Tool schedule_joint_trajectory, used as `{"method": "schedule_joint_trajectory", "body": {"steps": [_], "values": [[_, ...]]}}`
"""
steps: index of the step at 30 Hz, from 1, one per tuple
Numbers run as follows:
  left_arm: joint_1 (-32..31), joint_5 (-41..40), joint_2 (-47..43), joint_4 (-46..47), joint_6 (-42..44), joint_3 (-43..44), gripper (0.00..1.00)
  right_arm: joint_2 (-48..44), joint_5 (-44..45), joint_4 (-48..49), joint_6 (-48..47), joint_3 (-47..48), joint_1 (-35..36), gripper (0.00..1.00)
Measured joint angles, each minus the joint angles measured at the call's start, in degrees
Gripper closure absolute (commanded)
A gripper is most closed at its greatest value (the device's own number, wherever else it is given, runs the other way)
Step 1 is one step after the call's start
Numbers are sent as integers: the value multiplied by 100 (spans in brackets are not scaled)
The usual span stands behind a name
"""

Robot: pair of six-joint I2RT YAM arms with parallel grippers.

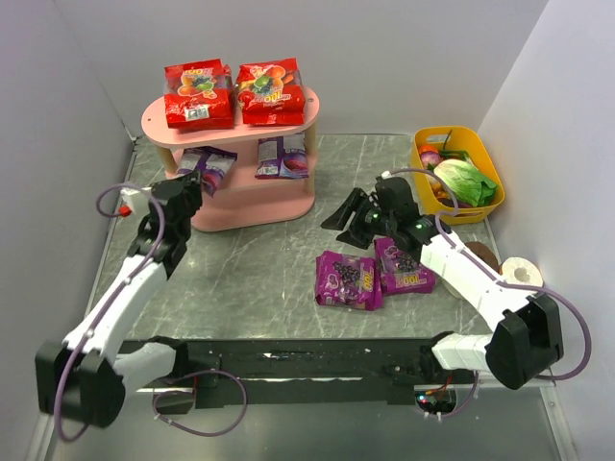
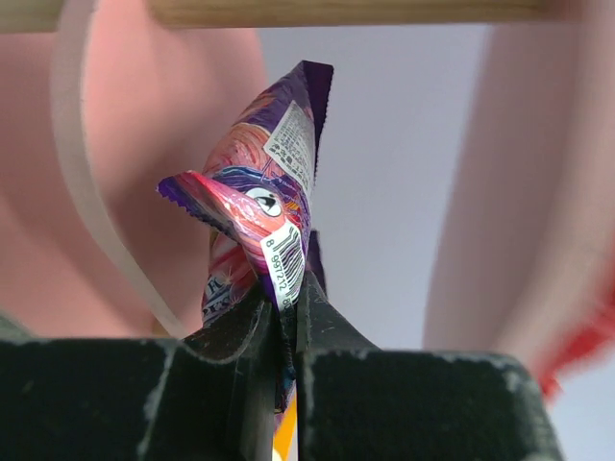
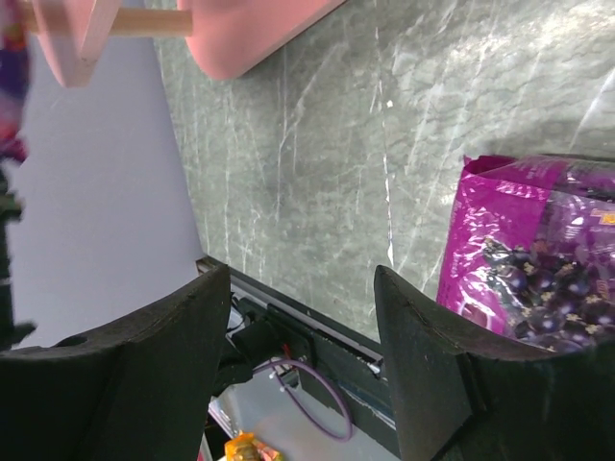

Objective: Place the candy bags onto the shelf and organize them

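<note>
Left gripper (image 2: 286,305): black fingers clamped on edge of crumpled glossy blue-violet bag (image 2: 261,187), barcode showing, lower part hidden behind fingers; bag at middle tier of pink oval shelf (image 1: 235,129), resting there or not, unclear.

Six candy bags counted:
- two red, left red bag (image 1: 199,94) and right red bag (image 1: 270,91), flat on top tier
- second blue-violet bag (image 1: 283,156) on middle tier, half shadowed
- two magenta, left grape bag (image 1: 349,279) touching right grape bag (image 1: 404,267), on marbled grey bench (image 1: 259,279)

Right gripper (image 1: 348,213): fingers apart, holding nothing, near magenta pair.

One yellow tub (image 1: 452,132), vegetables inside partly hidden.
</note>
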Motion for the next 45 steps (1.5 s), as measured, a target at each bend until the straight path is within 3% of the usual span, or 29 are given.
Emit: {"method": "schedule_joint_trajectory", "body": {"steps": [5,12,19,27,33,41,45], "values": [[-2,-120,831,306,-492,79,98,-79,-50,-46,-50,-76,-170,32],[-24,-260,1373,597,-1150,284,82,-260,-83,-103,-125,-214,-310,32],[-173,-229,1628,752,-1495,358,74,-289,-96,-149,-146,-269,-389,32],[-358,-186,1624,765,-1615,356,47,-343,-118,-142,-136,-420,-396,32],[-374,-52,1502,743,-1543,341,38,-391,-131,-125,-96,-553,-396,32],[-382,157,1032,326,-1209,297,39,-511,-131,-79,9,-695,-398,32],[-382,232,601,-35,-970,221,57,-516,-131,-37,35,-743,-398,33]]}}
